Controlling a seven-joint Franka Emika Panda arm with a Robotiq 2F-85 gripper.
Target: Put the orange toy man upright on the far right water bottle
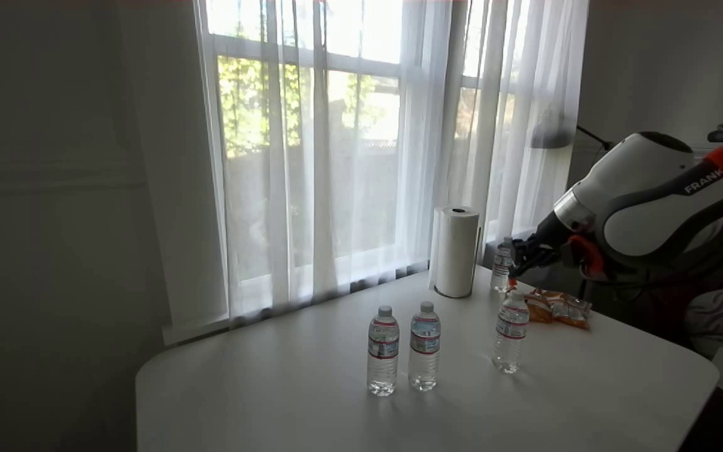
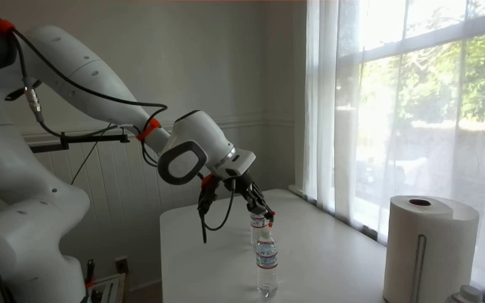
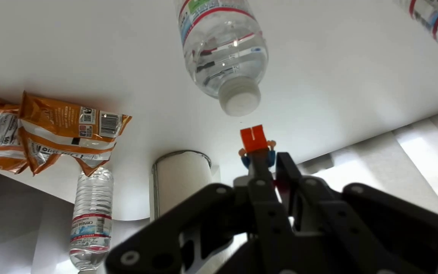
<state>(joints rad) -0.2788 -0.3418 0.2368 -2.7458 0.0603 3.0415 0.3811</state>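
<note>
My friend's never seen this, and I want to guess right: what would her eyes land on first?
Probably the big white robot arm, stretched across the left of an exterior view. In the wrist view, the orange-legged toy man pinched in the jaws may pop out next, with a capped water bottle just above it in the picture. The bright curtained window behind the white table in an exterior view might grab her too.

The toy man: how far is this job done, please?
Done: the toy man is off the table. In hand: the gripper grips it near a bottle cap, with a gap between. Left: stand it upright, likely on that cap, then let go.
</note>
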